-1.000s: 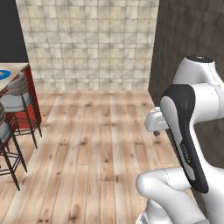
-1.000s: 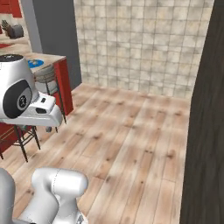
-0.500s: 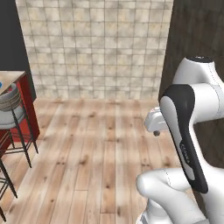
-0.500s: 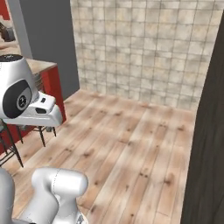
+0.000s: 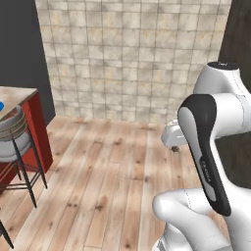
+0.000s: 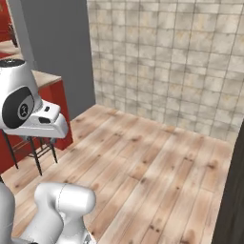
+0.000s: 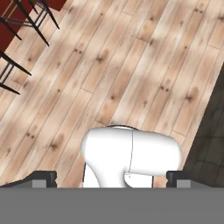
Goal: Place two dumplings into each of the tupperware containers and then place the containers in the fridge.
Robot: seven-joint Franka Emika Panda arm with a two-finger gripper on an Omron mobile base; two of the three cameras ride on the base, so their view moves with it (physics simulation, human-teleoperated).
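Fingers (image 7: 111, 178) spread wide, empty, above floor (image 7: 131, 65).

floor (image 5: 103, 186) reads as pale wood planks, knotty grain, soft satin sheen. back wall (image 5: 132, 59) is matt beige stone tile, mottled and rough-looking. red counter side (image 5: 39, 132) looks smooth, painted, with a beige top. stool (image 5: 14, 142) has thin black metal legs.

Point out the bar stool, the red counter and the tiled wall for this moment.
bar stool (image 5: 12, 128): left base view, on its round stacked seat.
red counter (image 5: 40, 130): left base view, on its red side panel.
tiled wall (image 6: 176, 62): right base view, on the beige tiles at mid-height.
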